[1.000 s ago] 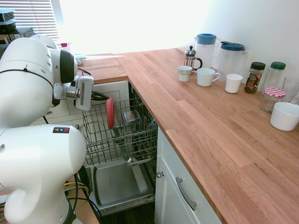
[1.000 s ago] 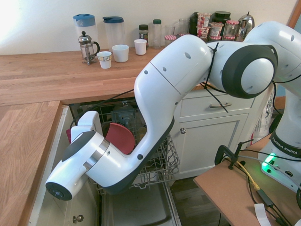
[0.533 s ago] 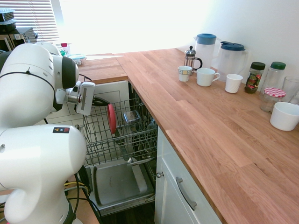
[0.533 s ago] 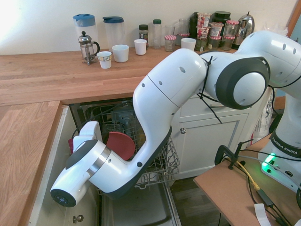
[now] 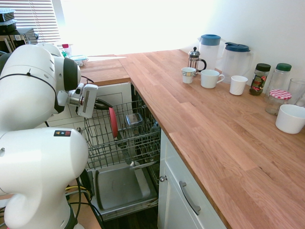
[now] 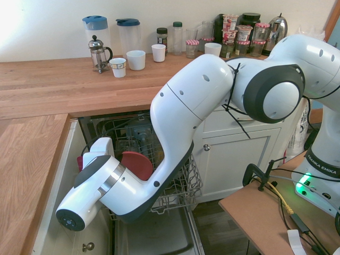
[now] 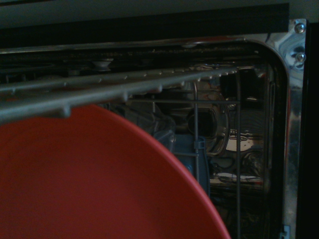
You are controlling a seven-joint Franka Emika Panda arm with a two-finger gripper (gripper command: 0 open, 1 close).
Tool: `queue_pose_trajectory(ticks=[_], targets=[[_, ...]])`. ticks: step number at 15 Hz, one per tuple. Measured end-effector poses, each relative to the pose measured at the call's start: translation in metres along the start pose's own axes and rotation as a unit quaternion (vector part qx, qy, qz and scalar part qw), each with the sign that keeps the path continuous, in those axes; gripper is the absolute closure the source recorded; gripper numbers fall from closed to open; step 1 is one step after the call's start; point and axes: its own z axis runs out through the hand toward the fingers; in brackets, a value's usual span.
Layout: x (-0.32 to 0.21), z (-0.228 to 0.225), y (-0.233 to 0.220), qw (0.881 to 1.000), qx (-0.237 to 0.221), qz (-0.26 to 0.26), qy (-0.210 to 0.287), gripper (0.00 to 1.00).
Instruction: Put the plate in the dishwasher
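The dishwasher [image 5: 125, 187] is standing open, its grey door panel lying flat nearest the first exterior camera and its wire rack [image 5: 143, 141] sitting pulled out above it. The plate [image 5: 112, 123] is standing on edge in the left part of that rack, nearly upright among the wires. In the wrist view its red face [image 7: 89, 184] is filling the lower left, with a rack bar crossing just above it.

The gripper [image 5: 107, 105] is reaching in from the left at the plate's top rim. Whether its fingers are pinching the rim or sitting just clear of it I cannot tell from either exterior view.

The risks, as I am judging them:

- **Plate tipping.** If the plate is leaning on a wire rather than sitting between tines, it is likely to fall flat or roll once it is let go.
- **Dragging on the way out.** If the gripper is pulled back while it is touching the rim, the plate is likely to come up with it or get knocked over.
- **Snagging the rack.** The wrist is working low beside the rack's left wall, so a sideways retreat risks catching the wires.

Further in, a clear plastic container [image 5: 135, 119] is sitting just right of the plate, where a toppling plate would hit it. Beyond that the tub [image 7: 214, 129] is dark.
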Motion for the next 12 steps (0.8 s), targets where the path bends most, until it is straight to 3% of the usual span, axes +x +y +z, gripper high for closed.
queue_pose_trajectory(ticks=[5,12], targets=[[0.003,-0.010,0.000,1.000,0.023,0.011,0.004,0.00],[0.005,-0.065,0.033,0.998,0.061,0.013,0.009,0.00]])
